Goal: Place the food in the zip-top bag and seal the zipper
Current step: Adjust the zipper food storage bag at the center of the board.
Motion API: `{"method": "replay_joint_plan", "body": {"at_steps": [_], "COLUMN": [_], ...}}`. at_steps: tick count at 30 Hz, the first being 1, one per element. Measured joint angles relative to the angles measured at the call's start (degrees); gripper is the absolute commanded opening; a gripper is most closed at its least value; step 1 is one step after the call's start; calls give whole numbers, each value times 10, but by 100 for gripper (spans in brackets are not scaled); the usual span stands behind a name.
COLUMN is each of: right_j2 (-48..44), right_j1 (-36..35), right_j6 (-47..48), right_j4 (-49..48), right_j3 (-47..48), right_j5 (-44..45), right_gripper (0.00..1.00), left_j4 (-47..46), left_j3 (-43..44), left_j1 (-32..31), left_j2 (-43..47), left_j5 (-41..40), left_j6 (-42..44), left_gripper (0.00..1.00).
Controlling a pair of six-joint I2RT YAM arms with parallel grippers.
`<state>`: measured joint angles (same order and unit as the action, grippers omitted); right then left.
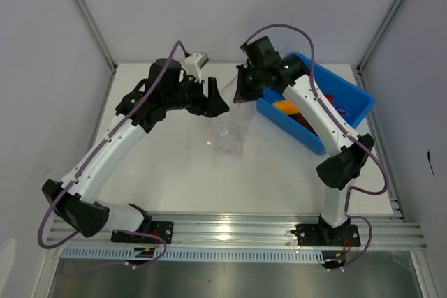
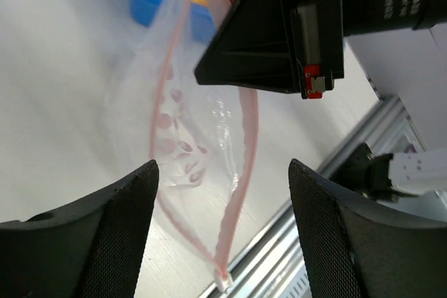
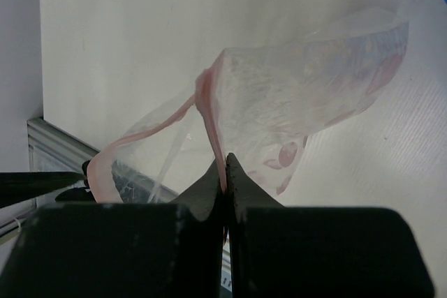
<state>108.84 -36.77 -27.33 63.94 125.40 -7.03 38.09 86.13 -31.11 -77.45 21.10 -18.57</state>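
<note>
The right gripper (image 3: 225, 172) pinches the zipper (image 3: 208, 106), the bag (image 3: 307, 82) trailing away beyond its tips. The left gripper (image 2: 222, 172) is spread, touching nothing; the zipper loop runs lengthwise between its jaws. Food (image 1: 285, 105) lies in the bin (image 1: 362, 102) behind the right jaws.

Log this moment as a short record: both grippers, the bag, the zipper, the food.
left gripper: open, gripping nothing; the bag's mouth lies ahead between its fingers
right gripper: shut on the zipper
zip-top bag: held up by its pink edge, mouth gaping; no toy food seen inside
zipper state: unsealed, its two strips apart
food: in the blue bin, to the right of the bag
</note>
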Motion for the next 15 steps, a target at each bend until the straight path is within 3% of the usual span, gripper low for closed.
{"method": "replay_joint_plan", "body": {"at_steps": [3, 7, 15], "right_j2": [-2, -10, -31], "right_j1": [2, 3, 6], "right_j6": [5, 10, 15], "right_j4": [-3, -10, -28], "right_j3": [-17, -30, -31], "right_j5": [-6, -19, -59], "right_gripper": [0, 0, 0], "left_j4": [0, 11, 31], "left_j3": [-2, 6, 11], "left_j1": [0, 0, 0], "left_j2": [26, 39, 2], "left_j5": [-59, -118, -145], "left_j6": [-11, -16, -19], "left_gripper": [80, 75, 70]}}
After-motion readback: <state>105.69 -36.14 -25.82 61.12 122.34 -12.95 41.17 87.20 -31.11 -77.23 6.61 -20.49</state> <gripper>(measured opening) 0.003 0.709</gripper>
